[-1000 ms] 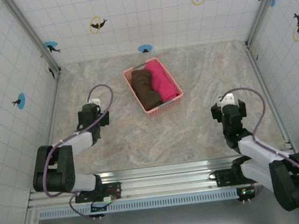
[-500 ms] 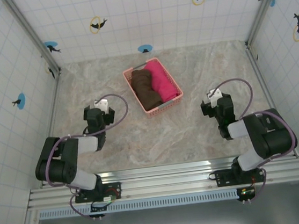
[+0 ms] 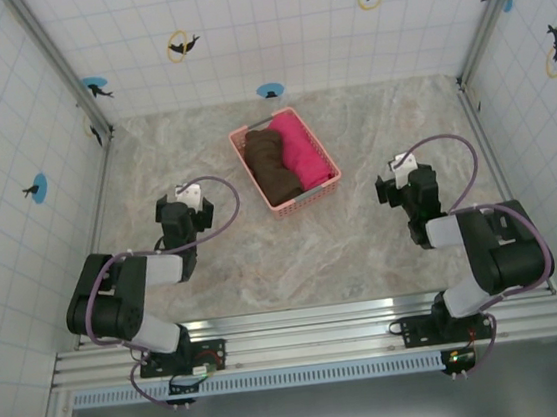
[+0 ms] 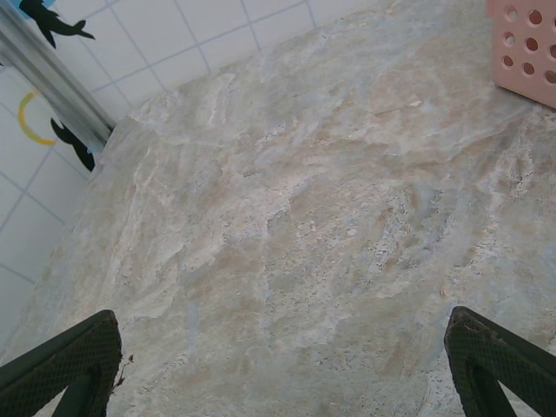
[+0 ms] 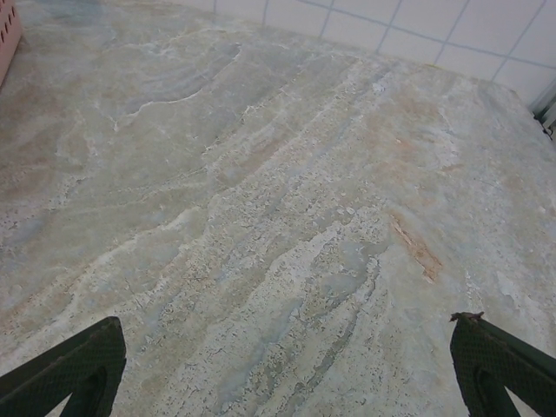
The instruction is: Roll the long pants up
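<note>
Both arms sit folded by the table's [image 3: 364, 249] near edge, left gripper [image 3: 185, 199] and right gripper [image 3: 401, 172] spread wide and empty, the long pants [image 3: 268, 164] bundled in the pink basket [image 3: 303, 202] toward the table's far edge.

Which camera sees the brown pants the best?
The top external view: the long pants lie bunched in the pink basket beside a pink cloth. The wrist views face the marble table, with the basket's outer wall at their edges.
</note>
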{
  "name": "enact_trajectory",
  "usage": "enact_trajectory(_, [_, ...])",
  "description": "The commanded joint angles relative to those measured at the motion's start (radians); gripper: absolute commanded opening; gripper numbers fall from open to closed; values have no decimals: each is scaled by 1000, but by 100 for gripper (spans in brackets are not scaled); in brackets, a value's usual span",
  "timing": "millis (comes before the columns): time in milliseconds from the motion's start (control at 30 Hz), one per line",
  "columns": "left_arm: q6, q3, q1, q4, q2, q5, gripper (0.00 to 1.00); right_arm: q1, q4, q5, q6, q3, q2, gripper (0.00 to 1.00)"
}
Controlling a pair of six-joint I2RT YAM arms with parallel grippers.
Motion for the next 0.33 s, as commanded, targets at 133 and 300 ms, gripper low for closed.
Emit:
enact_trajectory(133, [20, 0, 2, 34, -3, 13, 97, -3, -3, 15, 16, 25, -4, 99])
enact_trajectory(300, [20, 0, 3, 34, -3, 13, 97, -6, -2, 15, 18, 25, -4, 99])
